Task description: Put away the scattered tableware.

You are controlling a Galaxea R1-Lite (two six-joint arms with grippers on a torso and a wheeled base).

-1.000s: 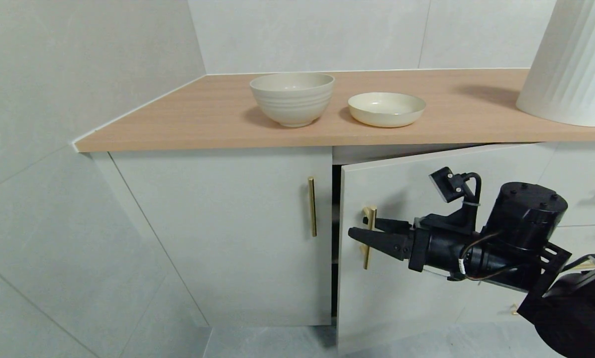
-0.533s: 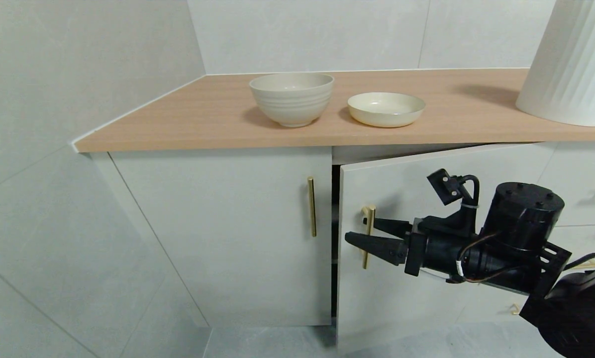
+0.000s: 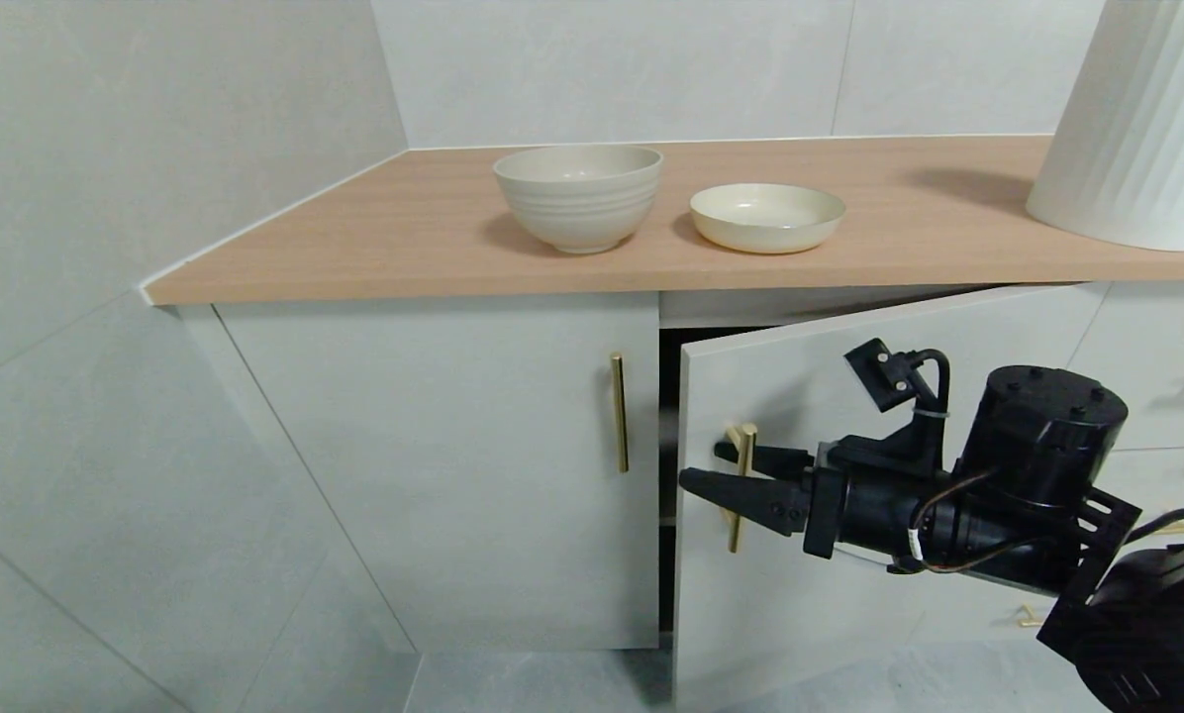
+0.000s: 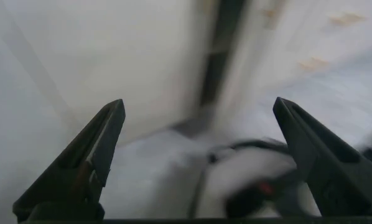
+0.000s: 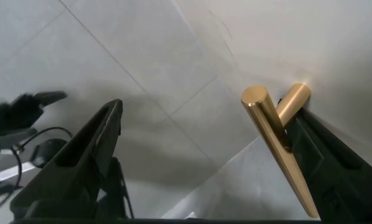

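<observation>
Two pieces of tableware sit on the wooden surface: one ribbed bowl and one shallow dish, near each other but not touching. Both are well above the right gripper, the dish almost straight over it and the bowl up and to its left. One tall white ribbed vessel stands farther right on the same surface. Below are two cabinet doors. The left door is shut and the right door stands ajar, with a dark gap between them. Each carries one brass bar handle. The right gripper's jaws are spread, pinching nothing, with the right door's handle between them; in the right wrist view the handle lies against one jaw. The left door's handle is just left of those jaws. The left gripper has its jaws spread wide and empty, with a blurred door edge and floor beyond them.
</observation>
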